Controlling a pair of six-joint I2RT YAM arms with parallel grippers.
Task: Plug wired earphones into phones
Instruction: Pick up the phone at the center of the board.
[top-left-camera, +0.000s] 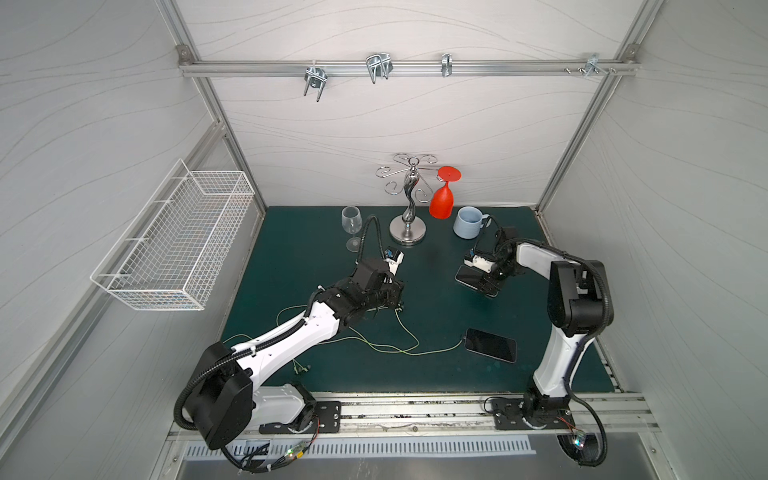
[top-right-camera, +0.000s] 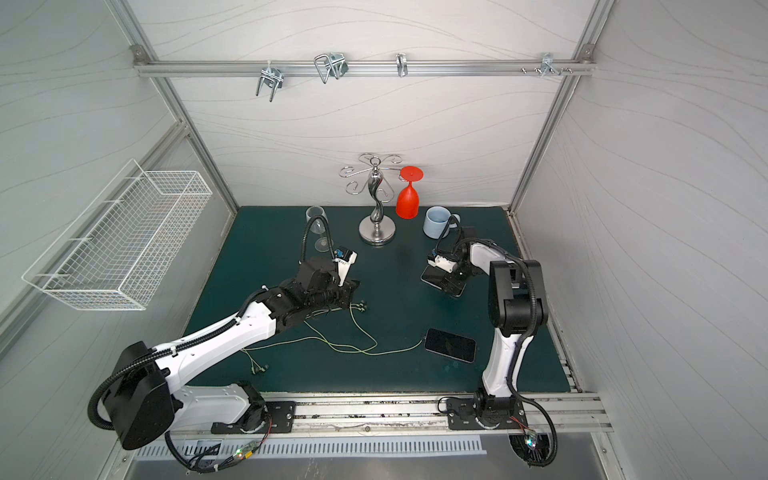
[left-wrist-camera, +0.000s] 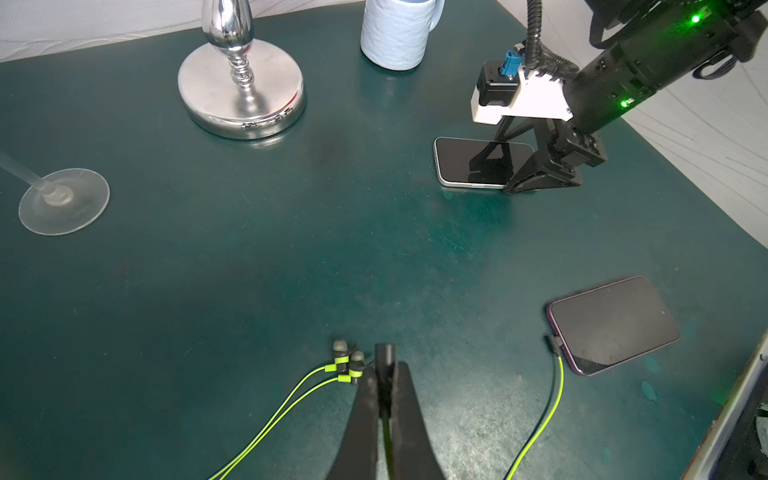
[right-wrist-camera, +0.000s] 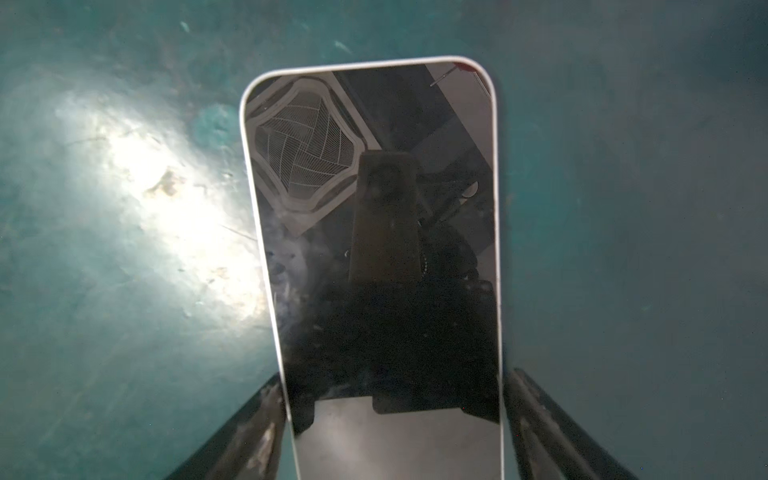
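Two phones lie flat on the green mat. The near phone (top-left-camera: 491, 345) (left-wrist-camera: 613, 324) has one yellow-green earphone cable (top-left-camera: 436, 352) plugged into its end by a dark plug (left-wrist-camera: 555, 343). My right gripper (right-wrist-camera: 392, 374) (top-left-camera: 488, 286) straddles the far phone (top-left-camera: 467, 275) (right-wrist-camera: 374, 208). One finger touches a long edge and the other stands a sliver off. My left gripper (left-wrist-camera: 384, 372) (top-left-camera: 400, 306) is shut on the dark plug (left-wrist-camera: 384, 357) of the second earphone cable (left-wrist-camera: 388, 440). That cable's two earbuds (left-wrist-camera: 348, 362) lie beside the fingertips.
A chrome glass stand (top-left-camera: 408, 235) stands at the back with a red goblet (top-left-camera: 441, 203) hanging from it. A clear wine glass (top-left-camera: 352, 226) and a blue mug (top-left-camera: 468, 222) flank it. A white wire basket (top-left-camera: 174, 245) hangs on the left wall. Loose cable loops (top-left-camera: 374, 345) cross the mat's middle.
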